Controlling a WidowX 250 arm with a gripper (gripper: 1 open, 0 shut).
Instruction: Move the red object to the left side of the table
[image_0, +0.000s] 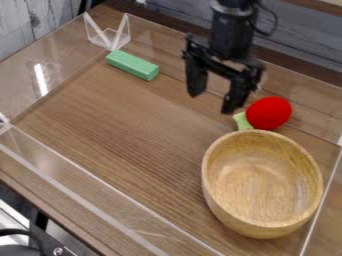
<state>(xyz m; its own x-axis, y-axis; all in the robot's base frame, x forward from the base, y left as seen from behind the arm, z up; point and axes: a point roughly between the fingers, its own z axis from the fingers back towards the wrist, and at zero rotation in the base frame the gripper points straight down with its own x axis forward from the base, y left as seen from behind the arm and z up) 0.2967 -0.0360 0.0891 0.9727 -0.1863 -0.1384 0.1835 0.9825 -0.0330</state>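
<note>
One bowl (259, 187), one red ball-like object (270, 114) with one small light green piece (242, 122), and one green block (132, 65) are on one tabletop (114, 135).

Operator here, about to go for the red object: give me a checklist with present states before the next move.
1. Gripper open: ok.
2. Red object in view, outside the wooden bowl: ok.
3. Gripper lined up over the red object: not ok, it hangs to the image-left of it.
4. Green block apart from the red object: ok.
5. Fingertip height above the table: cannot tell.
</note>
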